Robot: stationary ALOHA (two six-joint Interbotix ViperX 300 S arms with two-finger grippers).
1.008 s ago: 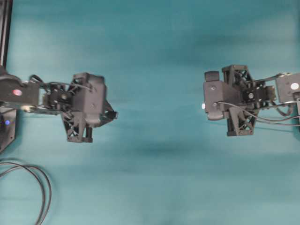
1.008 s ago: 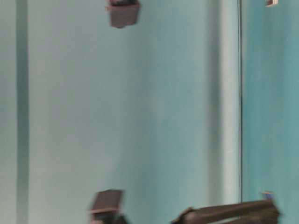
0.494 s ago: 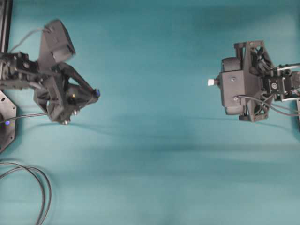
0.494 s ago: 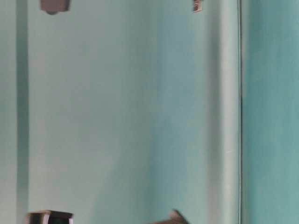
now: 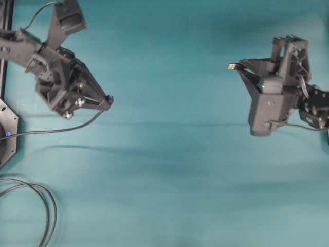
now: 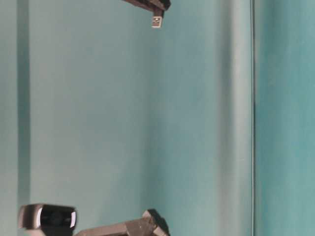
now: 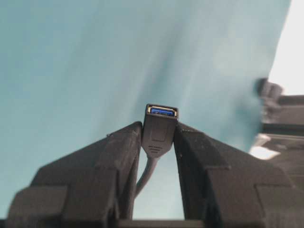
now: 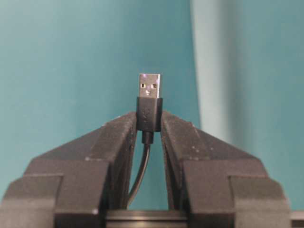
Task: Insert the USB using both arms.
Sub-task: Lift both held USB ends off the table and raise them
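Observation:
The USB has a silver tip and a short black body, and my right gripper is shut on that body, with the thin cable running back between the fingers. In the overhead view the USB sticks out to the left of the right gripper at the upper right. My left gripper is shut on the black socket, whose blue-lined mouth faces outward. Overhead, this left gripper points right at the upper left. A wide gap separates the two. In the table-level view the USB shows at the top.
A thicker black cable loops at the lower left. The socket's thin cable trails left to a grey metal plate. A wrist camera and the left gripper's tip show at the bottom of the table-level view.
Both arms have swung toward the far side and turned. The left gripper now points right with the socket. The right gripper has tilted so that the USB points left.

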